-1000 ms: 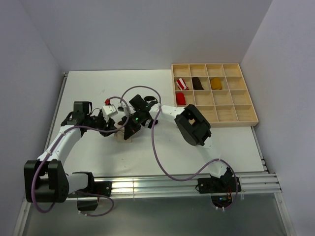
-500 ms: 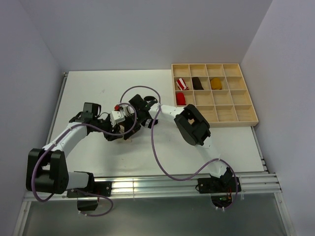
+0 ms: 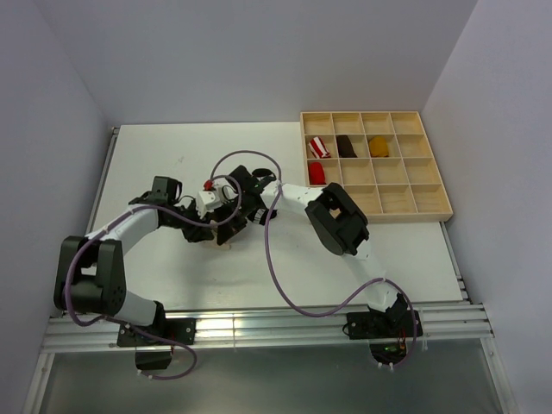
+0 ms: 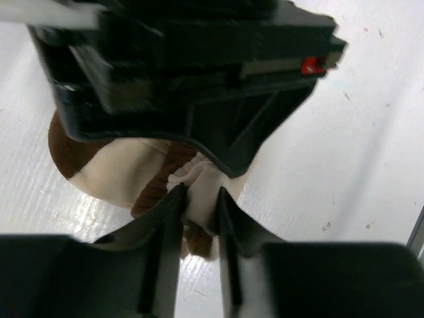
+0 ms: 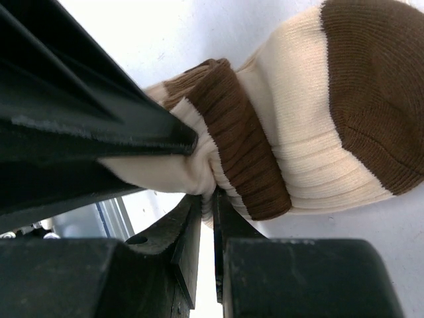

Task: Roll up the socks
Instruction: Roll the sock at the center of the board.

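Mid-roll, the left end effector (image 4: 199, 202) is closing on the cream sock and the right end effector (image 5: 207, 201) is clamping it by its brown band. Stretching that band over the bundle is likely coming next.

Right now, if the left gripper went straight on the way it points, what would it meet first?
The left gripper is closing on the cream sock at its cuff, so the sock comes first. Just beyond it, the right gripper, shut on the same sock, seems to block the line; depth is unclear.

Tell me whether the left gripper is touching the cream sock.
Touching. The left wrist view shows the left gripper closing on a fold of the sock between its fingers.
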Controlling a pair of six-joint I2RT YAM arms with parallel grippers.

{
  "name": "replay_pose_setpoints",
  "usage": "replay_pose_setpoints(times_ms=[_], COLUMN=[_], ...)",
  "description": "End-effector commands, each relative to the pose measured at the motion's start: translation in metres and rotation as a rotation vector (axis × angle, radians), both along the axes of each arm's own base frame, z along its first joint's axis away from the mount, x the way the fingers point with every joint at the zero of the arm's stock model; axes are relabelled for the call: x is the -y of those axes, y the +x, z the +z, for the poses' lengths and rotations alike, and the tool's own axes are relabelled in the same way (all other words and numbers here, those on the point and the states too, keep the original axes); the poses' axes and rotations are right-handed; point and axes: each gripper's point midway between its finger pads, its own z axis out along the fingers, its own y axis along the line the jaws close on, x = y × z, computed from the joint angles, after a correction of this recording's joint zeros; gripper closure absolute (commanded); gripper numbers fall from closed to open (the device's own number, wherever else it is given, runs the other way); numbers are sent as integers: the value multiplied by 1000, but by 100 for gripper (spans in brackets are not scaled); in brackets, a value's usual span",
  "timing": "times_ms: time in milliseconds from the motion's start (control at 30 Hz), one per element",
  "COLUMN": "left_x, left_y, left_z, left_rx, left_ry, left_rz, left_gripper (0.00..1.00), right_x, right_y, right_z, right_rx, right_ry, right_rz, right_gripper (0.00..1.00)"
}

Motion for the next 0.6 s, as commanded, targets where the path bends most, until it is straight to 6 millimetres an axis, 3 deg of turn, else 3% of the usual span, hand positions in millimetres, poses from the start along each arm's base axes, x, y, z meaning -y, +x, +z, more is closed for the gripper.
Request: replay_pose_setpoints(times_ms=[0, 233, 300, 400, 567], left_x=[5, 2, 1, -2, -7], left_y=[17, 19, 18, 17, 19], left_z=[11, -2, -6, -14, -29], left_rx=[-9, -107, -134, -182, -288], left_ry=[-32, -29, -20, -5, 14], left_rz=[19, 61, 79, 98, 136], left_gripper=[72, 100, 100, 100, 100], right_x=[12, 11, 13, 14, 21], right_y=[-6, -2, -1, 4, 19], right_z=[-27, -22, -22, -15, 13], right_rx=[-34, -16, -11, 18, 159], right_ry=[-80, -69, -72, -55, -9], right_rz=[-6, -33, -52, -94, -200], right_gripper=[95, 93, 90, 78, 62])
